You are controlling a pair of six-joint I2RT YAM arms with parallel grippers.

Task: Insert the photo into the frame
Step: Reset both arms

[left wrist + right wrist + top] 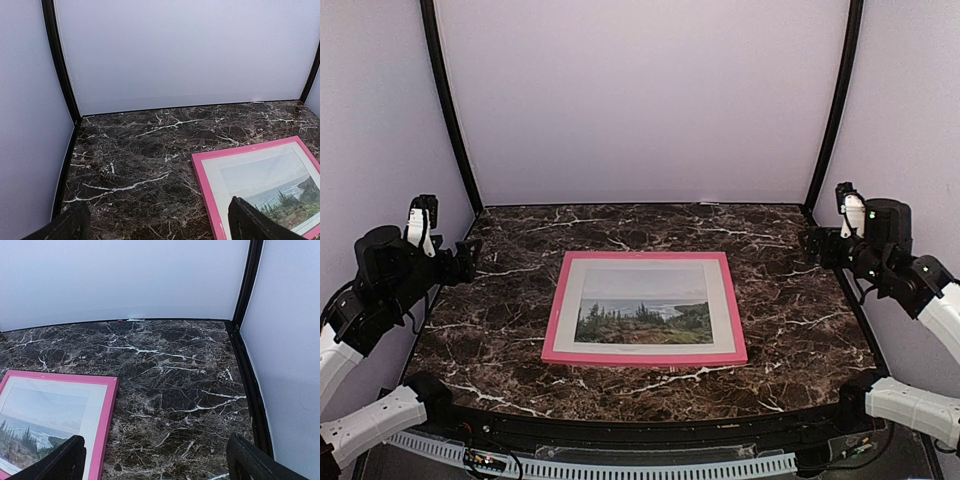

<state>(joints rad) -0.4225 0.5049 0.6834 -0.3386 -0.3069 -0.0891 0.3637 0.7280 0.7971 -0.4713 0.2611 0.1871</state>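
The pink frame point(645, 357) lies flat on the middle of the dark marble table. The photo point(642, 308) of trees, water and pale sky lies inside it, white border showing all round. The frame also shows in the left wrist view point(202, 177) and the right wrist view point(105, 415), with the photo in both point(270, 185) point(40, 415). My left gripper point(470, 258) is raised at the left edge of the table, open and empty. My right gripper point(812, 243) is raised at the right edge, open and empty. Both are well clear of the frame.
Pale walls with black corner posts point(448, 110) close in the table on three sides. A black rim and a white cable track point(620, 465) run along the near edge between the arm bases.
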